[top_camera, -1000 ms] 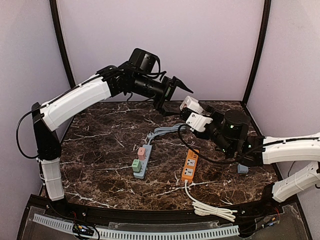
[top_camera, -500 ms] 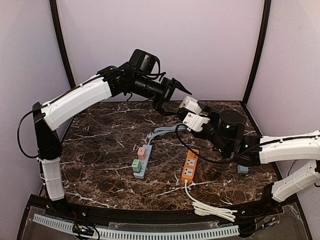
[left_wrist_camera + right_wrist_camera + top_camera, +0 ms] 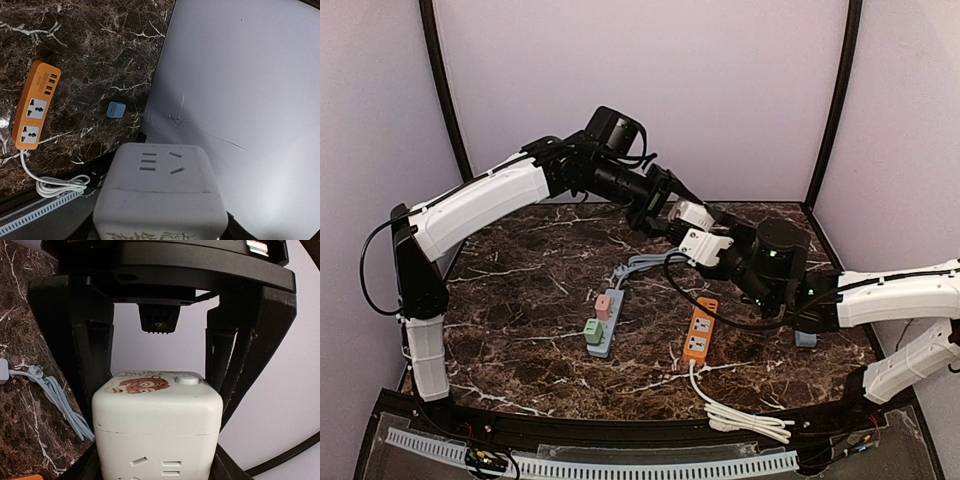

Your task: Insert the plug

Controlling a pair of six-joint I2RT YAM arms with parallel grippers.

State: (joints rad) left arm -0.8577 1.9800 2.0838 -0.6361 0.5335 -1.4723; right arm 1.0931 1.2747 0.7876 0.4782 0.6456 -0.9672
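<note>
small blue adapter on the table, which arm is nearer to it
Right. The right arm passes close by the small blue adapter. The left gripper is raised at the back, around the white cube socket that the right gripper holds.

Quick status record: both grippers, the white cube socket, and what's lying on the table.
white cube socket: in the air, between both grippers
right gripper: shut on the white cube socket
left gripper: straddles it from the opposite side; grip unclear
orange power strip: flat on the table, sockets empty
grey strip: pink and green plugs in it
small blue adapter: loose on the table
</note>
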